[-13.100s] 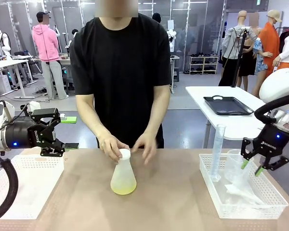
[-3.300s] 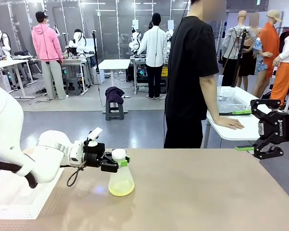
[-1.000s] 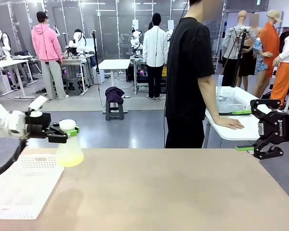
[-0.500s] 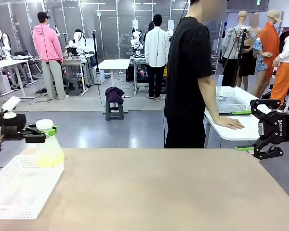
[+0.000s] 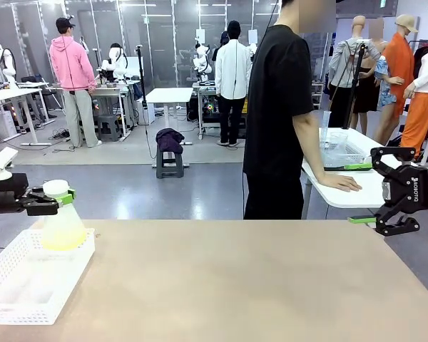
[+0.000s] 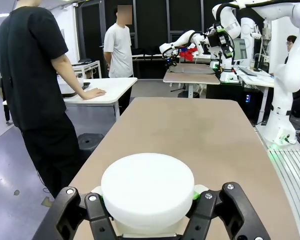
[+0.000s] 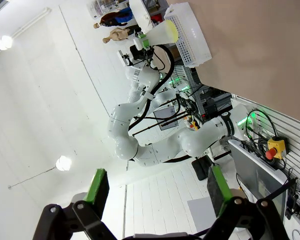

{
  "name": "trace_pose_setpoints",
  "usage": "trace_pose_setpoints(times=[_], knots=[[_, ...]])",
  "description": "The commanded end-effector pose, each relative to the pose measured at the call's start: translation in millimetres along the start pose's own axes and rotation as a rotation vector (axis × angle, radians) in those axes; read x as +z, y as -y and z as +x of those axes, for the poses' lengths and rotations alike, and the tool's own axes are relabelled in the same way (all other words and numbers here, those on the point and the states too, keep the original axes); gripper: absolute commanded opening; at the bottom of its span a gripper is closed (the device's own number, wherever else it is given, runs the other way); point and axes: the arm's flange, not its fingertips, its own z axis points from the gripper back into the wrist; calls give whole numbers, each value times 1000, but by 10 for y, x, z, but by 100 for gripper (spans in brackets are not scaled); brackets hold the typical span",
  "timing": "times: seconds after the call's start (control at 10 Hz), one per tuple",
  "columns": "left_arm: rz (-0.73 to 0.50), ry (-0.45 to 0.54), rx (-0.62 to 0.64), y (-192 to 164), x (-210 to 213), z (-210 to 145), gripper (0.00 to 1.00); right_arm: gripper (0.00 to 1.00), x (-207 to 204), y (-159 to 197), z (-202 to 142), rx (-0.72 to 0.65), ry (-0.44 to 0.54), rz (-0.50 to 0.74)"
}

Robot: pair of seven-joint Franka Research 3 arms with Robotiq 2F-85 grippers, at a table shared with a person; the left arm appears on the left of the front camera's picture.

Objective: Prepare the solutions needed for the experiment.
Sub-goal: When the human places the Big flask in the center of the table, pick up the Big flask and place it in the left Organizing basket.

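White basket (image 5: 14,285) on table (image 5: 257,285); person (image 5: 282,114) beyond.

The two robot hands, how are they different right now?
The left hand is shut on the neck of the flask, just under its white stopper; the right hand is open and holds nothing.
The left hand hangs over the white basket at the table's left end; the right hand hangs beyond the table's right end.
Both are black with green pads.
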Motion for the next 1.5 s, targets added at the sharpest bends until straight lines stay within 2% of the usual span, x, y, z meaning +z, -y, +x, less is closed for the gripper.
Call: trace_pose_setpoints(times=[0.0,0.1,0.2,0.4,0.7,1.1,1.4], knots=[[-3,-5,-11,-38,-29,57,4,100,-3,-14,-7,-7,4,7],[-3,-5,-11,-38,-29,57,4,100,-3,-14,-7,-7,4,7],[-3,0,-1,-1,-15,5,22,100,-3,-14,-7,-7,4,7],[-17,-40,-29,-124,166,-11,22,100,-3,-14,-7,-7,4,7],[-25,-6,-11,-126,525,-155,22,100,-3,-14,-7,-7,4,7],[-80,47,-15,-67,494,-527,22,100,-3,-14,-7,-7,4,7],[-75,10,10,-22,393,-755,22,100,-3,-14,-7,-7,4,7]])
